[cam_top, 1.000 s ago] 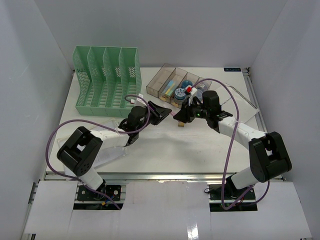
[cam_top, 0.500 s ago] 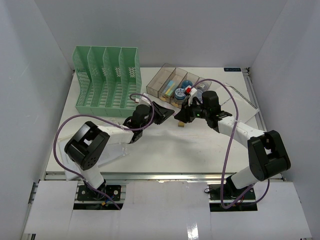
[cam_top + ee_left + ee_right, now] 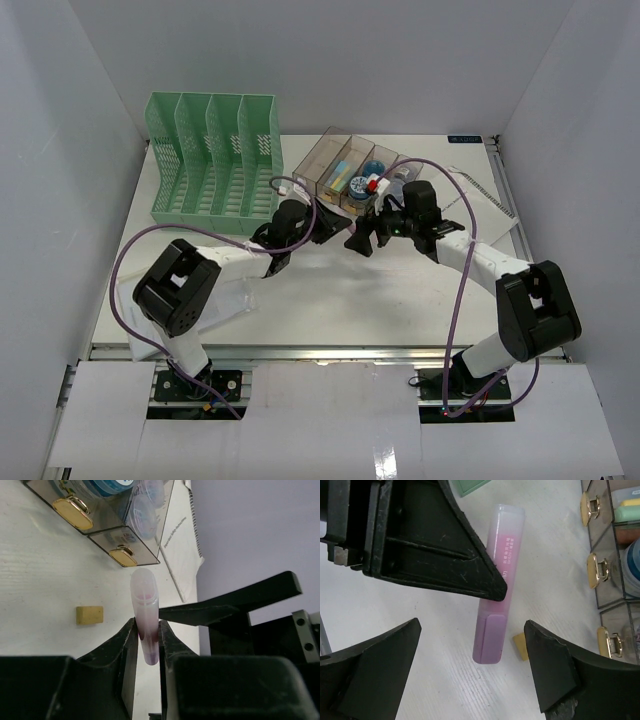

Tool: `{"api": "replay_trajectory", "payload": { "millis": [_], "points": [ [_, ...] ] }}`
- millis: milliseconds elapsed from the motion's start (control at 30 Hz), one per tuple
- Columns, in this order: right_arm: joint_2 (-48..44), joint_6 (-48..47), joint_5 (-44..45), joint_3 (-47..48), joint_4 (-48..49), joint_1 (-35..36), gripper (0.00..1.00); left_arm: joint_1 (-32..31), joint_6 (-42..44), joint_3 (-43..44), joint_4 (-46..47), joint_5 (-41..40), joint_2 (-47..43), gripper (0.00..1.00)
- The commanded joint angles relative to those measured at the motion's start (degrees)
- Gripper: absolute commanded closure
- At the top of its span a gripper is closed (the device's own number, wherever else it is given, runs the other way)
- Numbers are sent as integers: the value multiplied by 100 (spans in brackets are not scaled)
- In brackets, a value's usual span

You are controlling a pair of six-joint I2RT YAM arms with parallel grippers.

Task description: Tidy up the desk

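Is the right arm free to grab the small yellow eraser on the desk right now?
Probably not cleanly. The eraser lies just inside one finger of the open right claw, but the highlighter gripped by the left claw sits between those fingers, right beside it. Move the left arm off first.

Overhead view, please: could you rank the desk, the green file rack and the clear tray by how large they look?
1. desk, by far the largest
2. green file rack; it stands tall, so it is nearer the camera, but it clearly outsizes the tray anyway
3. clear tray, smallest
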Motion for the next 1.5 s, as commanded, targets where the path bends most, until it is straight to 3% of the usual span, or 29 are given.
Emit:
{"api": "replay_trajectory", "payload": {
  "millis": [0, 233, 300, 467, 567, 867, 967, 1033, 1167, 1233, 1367, 1467],
  "points": [
    [-214, -937, -578, 462, -683, -359, 10, 49, 1198, 771, -1156, -5, 1, 100],
    [-911, -1283, -1260, 307, -982, -1178, 10, 504, 2657, 2468, -2901, -104, 563, 100],
    [-1095, -1278, -1300, 285, -984, -1278, 10, 669, 3019, 3358, -3828, -177, 860, 100],
    [-1370, -1271, -1421, 75, -823, -1407, 10, 815, 4004, 5343, -5099, -626, 1872, 100],
    [-1402, -1231, -1525, 32, -778, -1449, 10, 837, 4260, 6422, -5410, -888, 2341, 100],
    [-1516, -1222, -1688, -114, -611, -1587, 10, 868, 4448, 7961, -5755, -975, 3664, 99],
    [-1499, -1306, -2032, -143, -610, -1650, 10, 872, 4524, 8043, -5781, -1012, 3793, 85],
    [-1445, -1497, -2764, -223, -647, -1669, 10, 872, 4615, 8054, -5818, -970, 3840, 63],
    [-1384, -2301, -3730, -338, -1004, -1669, 10, 863, 4733, 8043, -5931, -969, 3864, 33],
    [-1469, -2816, -3923, -492, -1135, -1660, 10, 856, 4755, 8048, -5948, -876, 3848, 25],
    [-1538, -3238, -3827, -731, -1182, -1633, 10, 858, 4755, 8154, -5945, -754, 3742, 22],
    [-1357, -3690, -3497, -548, -1833, -1541, 10, 855, 4805, 8092, -5931, -724, 3474, 22]
  ]
}}
